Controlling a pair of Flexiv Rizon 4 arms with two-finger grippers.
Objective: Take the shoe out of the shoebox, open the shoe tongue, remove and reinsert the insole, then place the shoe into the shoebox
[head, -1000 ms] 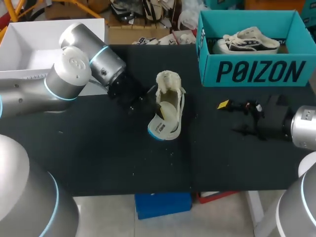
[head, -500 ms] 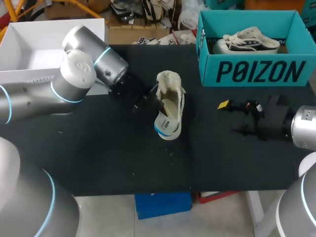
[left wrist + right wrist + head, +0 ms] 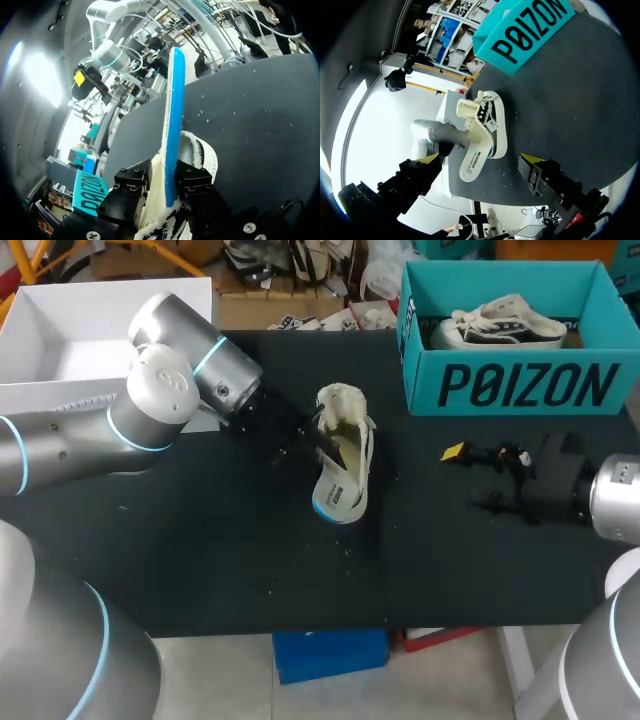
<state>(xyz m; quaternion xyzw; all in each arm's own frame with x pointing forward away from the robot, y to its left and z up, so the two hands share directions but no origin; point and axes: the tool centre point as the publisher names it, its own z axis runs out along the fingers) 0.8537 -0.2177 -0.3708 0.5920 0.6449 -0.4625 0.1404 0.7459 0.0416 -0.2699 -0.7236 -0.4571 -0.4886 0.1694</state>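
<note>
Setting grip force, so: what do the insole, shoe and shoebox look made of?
Insole: probably thin foam, blue one side, cream the other; it stands flat and stiff in the left gripper. Shoe: cream, matte, seemingly canvas; its top crumples softly. Shoebox: matte teal cardboard, by its flat folded walls.

We see the cream shoe [image 3: 356, 435] lying mid-tabletop, tongue open, its blue-backed insole [image 3: 338, 498] partly lifted out. The open teal shoebox [image 3: 520, 385] sits at the far right corner.
</note>
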